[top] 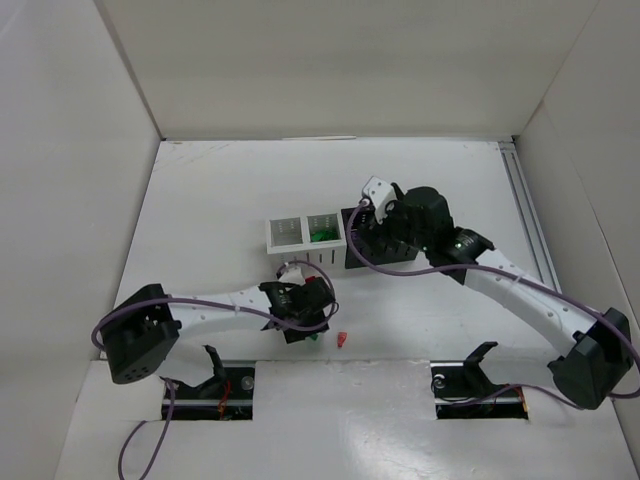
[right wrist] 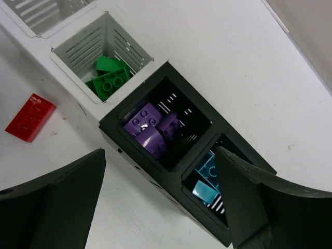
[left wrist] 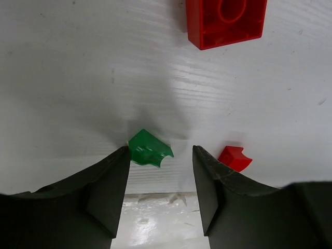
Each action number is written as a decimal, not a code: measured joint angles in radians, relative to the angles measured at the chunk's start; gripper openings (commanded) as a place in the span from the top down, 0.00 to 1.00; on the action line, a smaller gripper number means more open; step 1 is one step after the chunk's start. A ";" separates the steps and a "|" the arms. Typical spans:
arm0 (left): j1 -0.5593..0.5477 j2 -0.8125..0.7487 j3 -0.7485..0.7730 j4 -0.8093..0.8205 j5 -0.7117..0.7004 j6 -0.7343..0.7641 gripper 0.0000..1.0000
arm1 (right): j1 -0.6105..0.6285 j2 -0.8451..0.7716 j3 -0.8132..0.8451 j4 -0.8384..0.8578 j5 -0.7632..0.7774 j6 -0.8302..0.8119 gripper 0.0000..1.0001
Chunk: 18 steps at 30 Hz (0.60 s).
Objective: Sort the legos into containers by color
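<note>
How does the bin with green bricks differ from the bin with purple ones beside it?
Colour: the green bricks sit in a white bin, the purple bricks in a black bin. Visibility: the white bin's slatted walls show clearly, while the black bin's are dark and hard to read. Both are square, open-topped, slatted and joined side by side in one row.

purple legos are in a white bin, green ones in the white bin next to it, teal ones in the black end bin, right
Not quite. The purple legos are in a black bin, not a white one; the right wrist view shows it. The green ones are in the white bin next to it, and the teal ones are in the black end bin.
</note>
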 measured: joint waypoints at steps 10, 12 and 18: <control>0.000 0.079 0.066 -0.055 -0.009 -0.058 0.66 | -0.050 -0.048 -0.046 -0.009 -0.002 0.002 0.10; 0.000 0.094 0.080 -0.074 -0.012 -0.063 0.73 | -0.055 -0.051 -0.052 -0.013 -0.003 0.002 0.10; 0.000 0.113 0.101 -0.106 -0.015 -0.063 0.84 | -0.076 -0.075 -0.074 -0.023 -0.006 0.002 0.10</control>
